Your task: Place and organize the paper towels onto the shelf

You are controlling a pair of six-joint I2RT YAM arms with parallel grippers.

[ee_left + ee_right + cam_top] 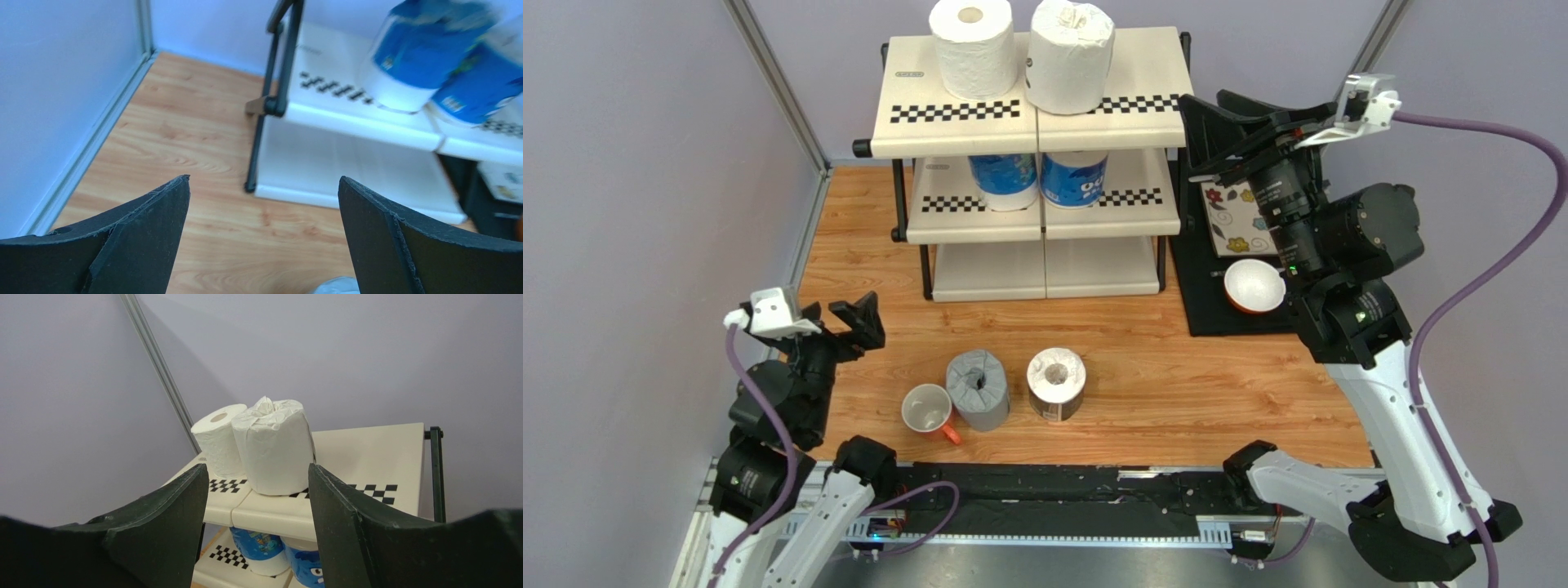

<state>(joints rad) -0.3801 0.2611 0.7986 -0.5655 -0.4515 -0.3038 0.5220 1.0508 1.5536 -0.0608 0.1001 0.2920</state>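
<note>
1. The left gripper (pixel 264 184) holds its black fingers (pixel 147 226) spread wide with nothing between them, above the wooden tabletop (pixel 1161 368).
2. Ahead of those fingers stands the three-tier shelf of cream panels, checkered strips and black tube frame (pixel 928 110). On its middle tier, ahead and right of the fingertips, a blue-printed wrapped paper roll (pixel 423 55) sits beside a second blue-printed roll (pixel 485 92).
3. The right gripper (pixel 258 471) is also parted and holds nothing. It is raised level with the top tier, off the shelf's right end.
4. Beyond its fingertips, a bare white paper roll (pixel 218 441) and a wrapped white paper roll (pixel 273 447) stand upright side by side on the top tier.
5. A grey paper roll (pixel 978 390) and a dark-wrapped paper roll (pixel 1057 384) stand on the tabletop to the right of the left fingers. A white mug with an orange handle (pixel 927 410) is just beside the grey one.
</note>
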